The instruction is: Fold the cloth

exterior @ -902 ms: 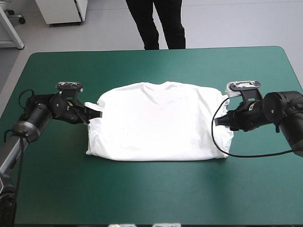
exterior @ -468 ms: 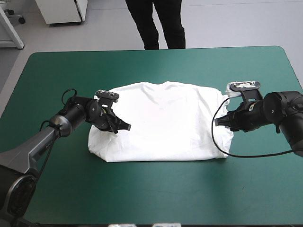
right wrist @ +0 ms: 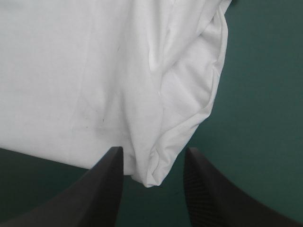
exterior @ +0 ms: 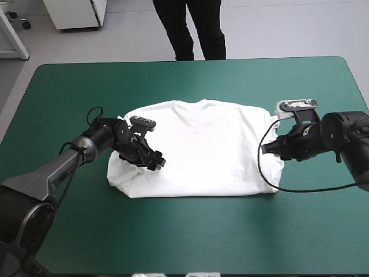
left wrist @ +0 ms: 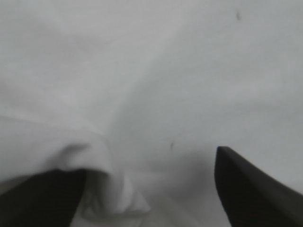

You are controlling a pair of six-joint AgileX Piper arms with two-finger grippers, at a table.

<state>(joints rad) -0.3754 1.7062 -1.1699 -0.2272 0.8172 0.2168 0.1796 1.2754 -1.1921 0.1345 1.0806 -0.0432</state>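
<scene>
Lying flat, soft white T-shirt point(exterior: 202, 150) rumpled; left claw point(left wrist: 151, 160) spread, right claw point(right wrist: 153, 149) part open above folded corner.

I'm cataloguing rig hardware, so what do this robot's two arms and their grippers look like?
The left arm has a grey, tapering forearm link that ends in a black, jointed wrist. The right arm is of the same build, its visible part rounded and black. The left gripper and the right gripper each have two broad black fingers, curved like fins, wide at the base and narrowing to a tip. No markings are readable.
</scene>
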